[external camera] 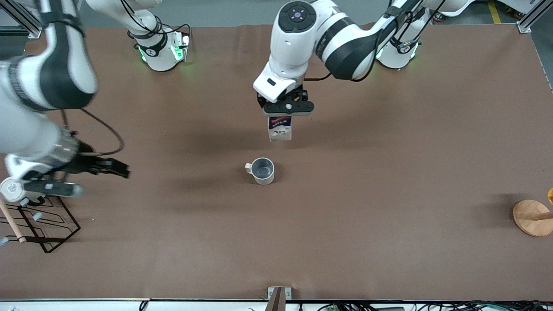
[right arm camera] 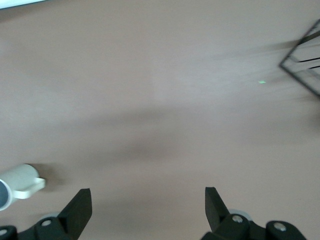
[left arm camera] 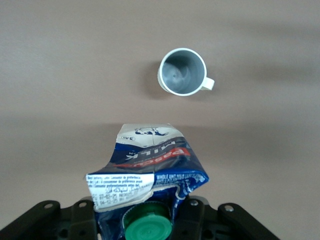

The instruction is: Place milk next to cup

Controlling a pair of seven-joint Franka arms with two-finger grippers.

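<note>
Milk (external camera: pixel 280 128): a crumpled gable-top carton in dark blue and white with a green cap, held upright by its top. It is carried above the brown table (external camera: pixel 389 172), over the middle of the table, over a spot farther from the front camera than the cup.
Cup (external camera: pixel 262 170): a small beige-grey mug with a grey inside and a small white handle, standing upright near the middle of the table, well away from every edge. It is empty, and nothing touches it.
Left gripper (external camera: pixel 287 108): closed on the top of the milk; in the left wrist view the green cap (left arm camera: pixel 147 231) is seen pinched between the black jaws, and the carton is dented there.
Right gripper (external camera: pixel 113 167): spread wide and holding nothing. It hangs over the table toward the right arm's end, beside the black wire rack (external camera: pixel 43 222), and this arm is judged to be waiting.
Other things: a round wooden stand (external camera: pixel 533 217) sits at the table edge toward the left arm's end.
Done so far: the milk has been grasped and is off the table, close to the cup.
Left to do: the carton is judged to need lowering onto the table just beside the cup, then releasing. Care is likely needed, since the squashed carton may stand poorly.
</note>
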